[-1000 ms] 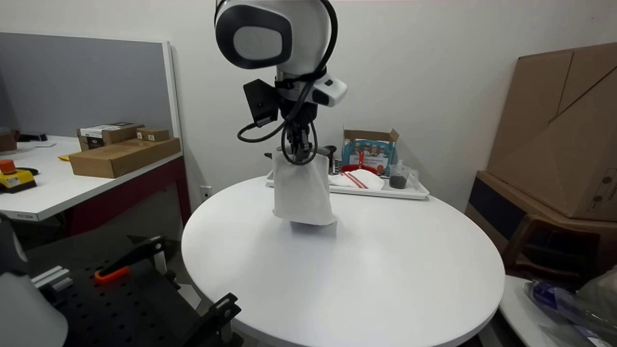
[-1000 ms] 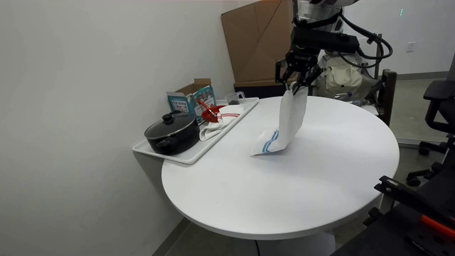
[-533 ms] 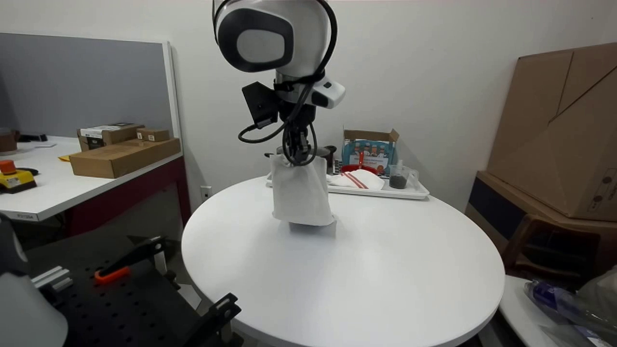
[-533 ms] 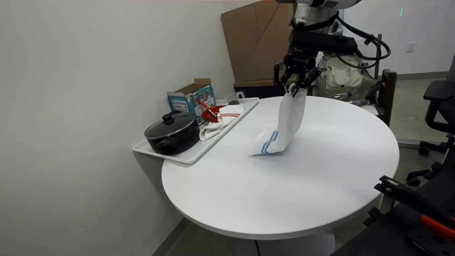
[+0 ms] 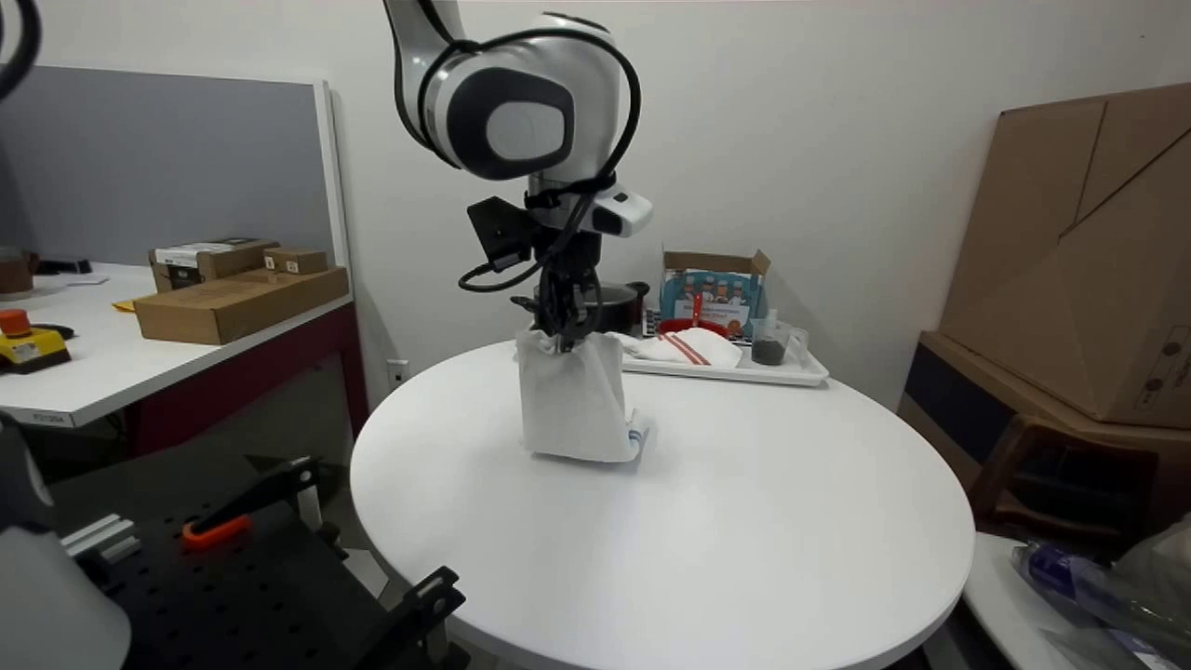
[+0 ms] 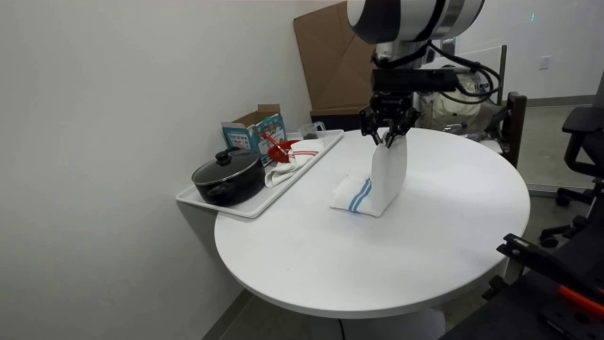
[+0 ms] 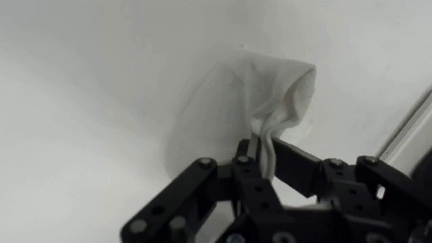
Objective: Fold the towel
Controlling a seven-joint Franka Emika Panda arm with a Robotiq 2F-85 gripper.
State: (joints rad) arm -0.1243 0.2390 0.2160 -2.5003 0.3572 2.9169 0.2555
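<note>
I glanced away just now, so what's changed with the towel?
The jaws, shut on the blue-striped towel, came down, lowering its held end; the bend sank, apparently onto the round table. Nothing was released; the lidded pot and red-striped cloth stayed put.

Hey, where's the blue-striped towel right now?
In an exterior view, the towel is on the round table, right of the white tray, its top pinched in the hand, its striped end lying toward the tray.

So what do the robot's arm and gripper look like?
The arm is rounded and white, with a dark patch around a paler middle and black cables looping along it. The gripper is black, with jointed fingers and round grey screw heads.
</note>
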